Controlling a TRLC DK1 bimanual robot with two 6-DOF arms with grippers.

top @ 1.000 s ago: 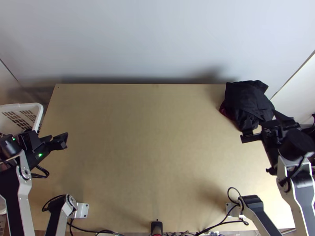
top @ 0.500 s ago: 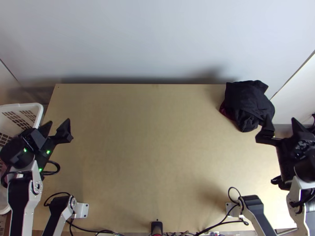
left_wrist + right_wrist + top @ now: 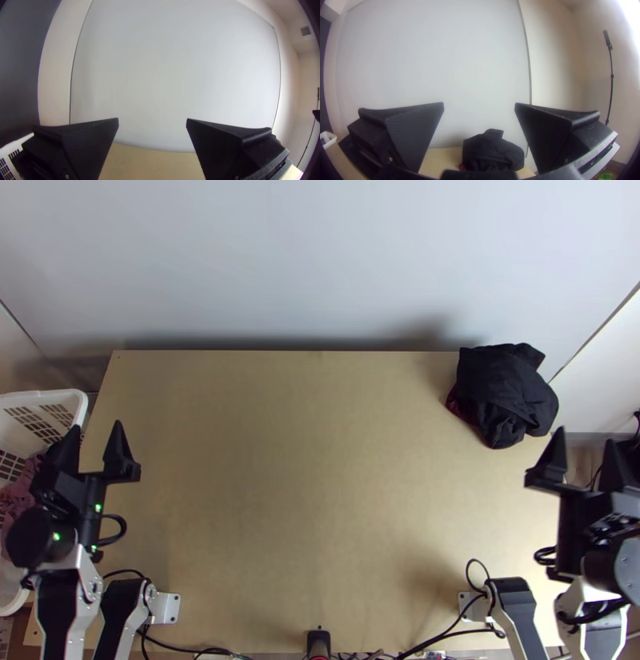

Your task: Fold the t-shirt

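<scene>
Top view, 2 grippers (image 3: 97,425), 1 black bundle (image 3: 504,392)

The top view, looking steeply down, shares the wall (image 3: 320,260) both wrist views face.

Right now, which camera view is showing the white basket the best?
The top view: it shows the most of the basket, with cloth inside, though the left gripper covers part. Left wrist view: a slotted piece. Right wrist view: a small corner far off.
</scene>
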